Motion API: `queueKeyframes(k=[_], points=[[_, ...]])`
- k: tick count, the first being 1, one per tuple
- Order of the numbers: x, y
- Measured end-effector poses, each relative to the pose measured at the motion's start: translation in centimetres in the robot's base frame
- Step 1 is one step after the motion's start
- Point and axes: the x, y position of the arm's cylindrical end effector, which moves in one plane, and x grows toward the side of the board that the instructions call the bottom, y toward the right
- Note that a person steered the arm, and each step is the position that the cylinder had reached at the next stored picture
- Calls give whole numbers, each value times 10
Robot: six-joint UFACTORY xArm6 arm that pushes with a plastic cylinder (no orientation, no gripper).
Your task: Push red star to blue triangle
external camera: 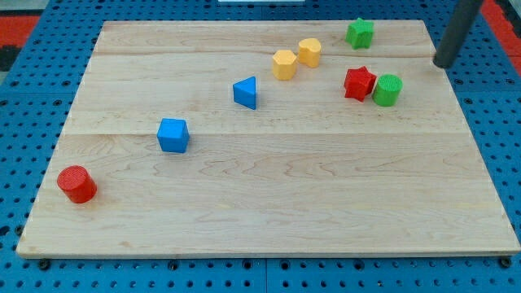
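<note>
The red star (358,83) lies on the wooden board at the view's upper right, touching a green cylinder (387,89) on its right. The blue triangle (246,93) sits to the star's left, near the board's upper middle. My tip (442,64) is at the board's right edge, up and to the right of the green cylinder, apart from every block.
Two yellow blocks (284,64) (309,52) sit side by side between triangle and star, a little higher. A green star (360,32) is at the top edge. A blue cube (172,135) is at mid left. A red cylinder (77,184) is at lower left.
</note>
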Motion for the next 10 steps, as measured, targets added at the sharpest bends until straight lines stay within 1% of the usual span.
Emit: queueKeyframes(k=[2,3,4,5,6,8,9,10], points=[[11,-110],[30,-155],[46,-148],[49,-165],[49,-206],[41,-195],[41,-227],[73,-245]])
